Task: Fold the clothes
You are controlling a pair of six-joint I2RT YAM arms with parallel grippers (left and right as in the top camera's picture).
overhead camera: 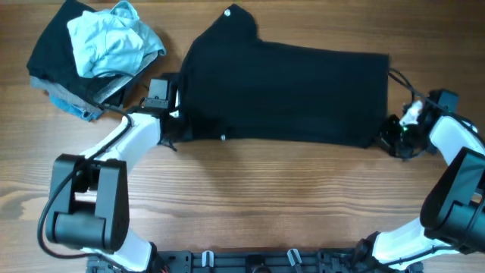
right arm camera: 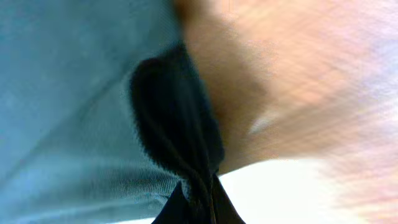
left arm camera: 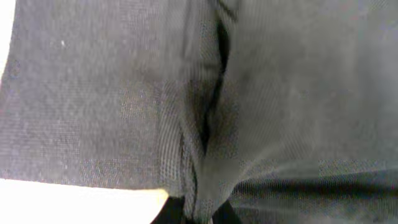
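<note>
The large plain black soft-fabric shirt (overhead camera: 288, 91) lies spread on the far half of the light wooden table (overhead camera: 265, 197). Its long axis runs parallel to the table's far edge, and one lobe carrying a small white mark reaches toward that edge on the left side. The relation that matters is that both arms hold the same long border, the one facing the table's near edge, one at each end. The left gripper (overhead camera: 170, 129) sits at the shirt's near-left corner and the right gripper (overhead camera: 390, 136) at its near-right corner, so the whole body of the cloth lies beyond them, toward the far edge. In the left wrist view the jaws are closed together on a pleat of dark weave, and in the right wrist view they are clamped on a thin black fold, with bare wood beside it. Neither arm is nearer than the other, since each is already at its own corner. The line between them follows the shirt's long axis, so a lengthwise fold would likely call for carrying that near border away from the arms and over the cloth, both ends rising level. A crumpled pale blue garment (overhead camera: 114, 42) tops a separate heap at the table's far-left corner, apart from the shirt.
</note>
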